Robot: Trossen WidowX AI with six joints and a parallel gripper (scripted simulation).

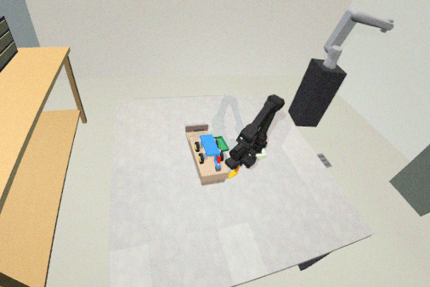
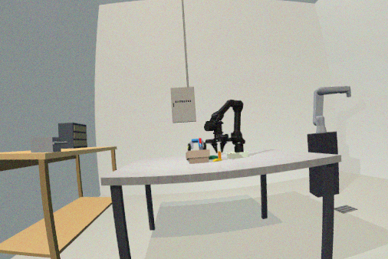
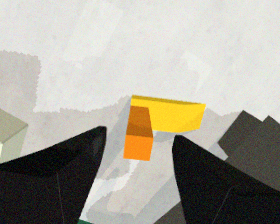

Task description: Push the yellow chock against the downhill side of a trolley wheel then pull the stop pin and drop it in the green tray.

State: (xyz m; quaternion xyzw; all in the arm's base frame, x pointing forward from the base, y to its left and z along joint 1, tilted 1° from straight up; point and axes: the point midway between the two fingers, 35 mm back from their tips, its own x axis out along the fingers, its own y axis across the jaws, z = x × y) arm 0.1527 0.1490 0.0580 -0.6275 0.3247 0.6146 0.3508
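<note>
The blue trolley [image 1: 210, 144] [image 2: 196, 141] stands on the wooden ramp [image 1: 213, 172] [image 2: 198, 155]. The red-headed stop pin [image 1: 218, 159] [image 2: 200, 140] stands upright at the trolley's near end. The yellow chock [image 1: 233, 174] [image 2: 216, 160] [image 3: 178, 116] lies on the table beside the ramp's near corner, its orange handle [image 2: 219, 155] [image 3: 138, 146] upright. My gripper [image 1: 240, 164] [image 2: 219, 150] [image 3: 140, 137] is open and points down above the chock, with the handle between the fingertips in the wrist view; contact cannot be told. The green tray [image 1: 222, 143] [image 2: 213, 157] lies beside the ramp.
A pale green block or plate [image 1: 262, 154] [image 2: 238, 155] [image 3: 10, 134] lies near the arm's base. The ramp's dark side [image 3: 256, 137] stands close to the right finger in the wrist view. A wooden bench [image 1: 38, 87] [image 2: 23, 155] stands to the left of the table.
</note>
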